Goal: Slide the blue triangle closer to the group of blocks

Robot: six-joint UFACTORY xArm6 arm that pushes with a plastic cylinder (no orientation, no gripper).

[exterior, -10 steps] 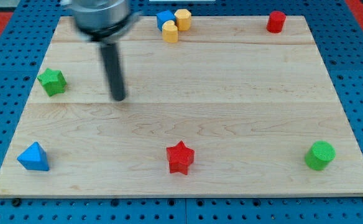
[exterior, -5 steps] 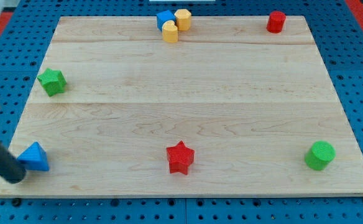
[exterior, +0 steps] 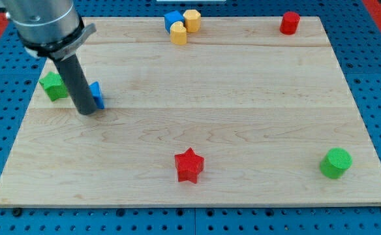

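Observation:
The blue triangle (exterior: pixel 97 94) lies at the board's left, mostly hidden behind my rod. My tip (exterior: pixel 86 111) rests on the board against the triangle's lower left side. The green star (exterior: pixel 53 85) is just to the left of the rod. The group of blocks sits at the view's top: a blue cube (exterior: pixel 173 19), a yellow hexagon block (exterior: pixel 192 19) and a yellow heart (exterior: pixel 179 33), touching one another.
A red star (exterior: pixel 189 165) sits at the bottom middle. A green cylinder (exterior: pixel 335 162) is at the bottom right. A red cylinder (exterior: pixel 289 23) is at the top right. The wooden board (exterior: pixel 243 98) lies on a blue pegboard.
The blue triangle has moved from the board's bottom left corner up and to the right, next to the green star. My tip came behind it from the lower left.

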